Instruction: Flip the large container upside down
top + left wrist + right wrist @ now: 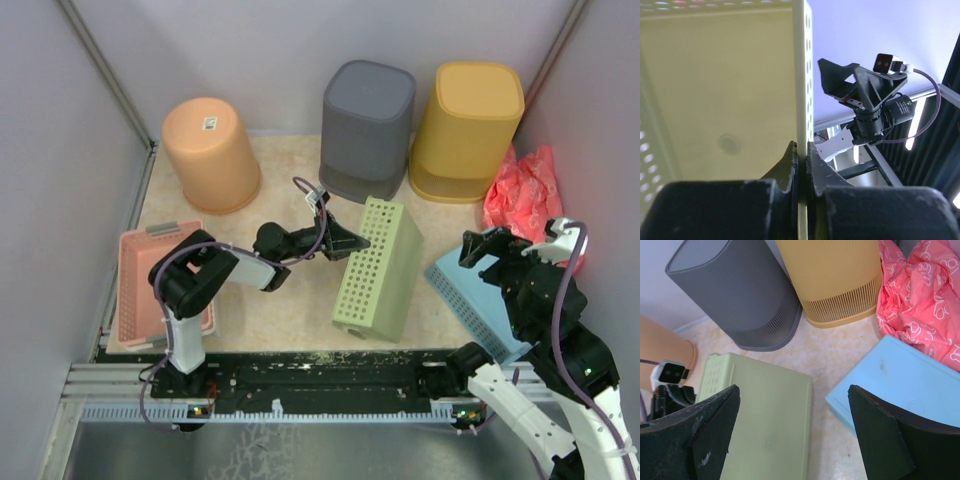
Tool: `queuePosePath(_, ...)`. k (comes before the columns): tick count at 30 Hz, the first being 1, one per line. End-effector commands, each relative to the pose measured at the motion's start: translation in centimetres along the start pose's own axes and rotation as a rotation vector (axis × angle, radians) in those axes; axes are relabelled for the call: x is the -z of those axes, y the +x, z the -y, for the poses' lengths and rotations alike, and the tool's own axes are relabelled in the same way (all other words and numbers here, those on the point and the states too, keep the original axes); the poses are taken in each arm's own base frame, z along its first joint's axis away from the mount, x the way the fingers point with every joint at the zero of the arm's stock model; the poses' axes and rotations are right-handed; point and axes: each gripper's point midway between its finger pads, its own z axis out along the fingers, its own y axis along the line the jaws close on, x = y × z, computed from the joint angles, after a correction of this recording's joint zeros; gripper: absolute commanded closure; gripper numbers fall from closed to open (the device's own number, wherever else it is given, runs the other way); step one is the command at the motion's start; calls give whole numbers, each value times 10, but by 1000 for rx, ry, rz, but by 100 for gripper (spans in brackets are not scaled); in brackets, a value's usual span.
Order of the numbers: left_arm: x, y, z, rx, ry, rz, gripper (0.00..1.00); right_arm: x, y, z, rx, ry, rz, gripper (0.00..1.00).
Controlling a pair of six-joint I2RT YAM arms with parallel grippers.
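The left gripper [801,150] pinches the perforated wall of the green container [380,270], which stands tilted in the middle of the table. The right gripper [794,392] is spread wide, above the blue bin [468,292], holding nothing

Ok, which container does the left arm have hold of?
The light green perforated plastic basket in the middle: the left arm has its jaws clamped on its wall. No other is gripped.
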Motion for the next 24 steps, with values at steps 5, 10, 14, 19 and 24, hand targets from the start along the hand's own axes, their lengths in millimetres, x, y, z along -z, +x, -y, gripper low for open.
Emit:
queuePosePath(5, 29, 1, -31, 13, 7, -55, 85, 9, -16, -2, -19, -20, 33, 11)
queuePosePath(10, 41, -1, -78, -51, -283, -63, 41, 9, -13, -2, -26, -21, 30, 11)
queuePosePath(14, 53, -12, -105, -153, -546, -62, 14, 4, -5, -7, -21, -40, 6, 11)
queuePosePath(19, 77, -32, -122, -268, -838, -52, 0, -6, 19, -28, 69, -128, -105, 11)
queuePosePath(24, 105, -46, -134, -350, -1055, -64, 0, -20, 65, -43, 174, -176, -311, 11)
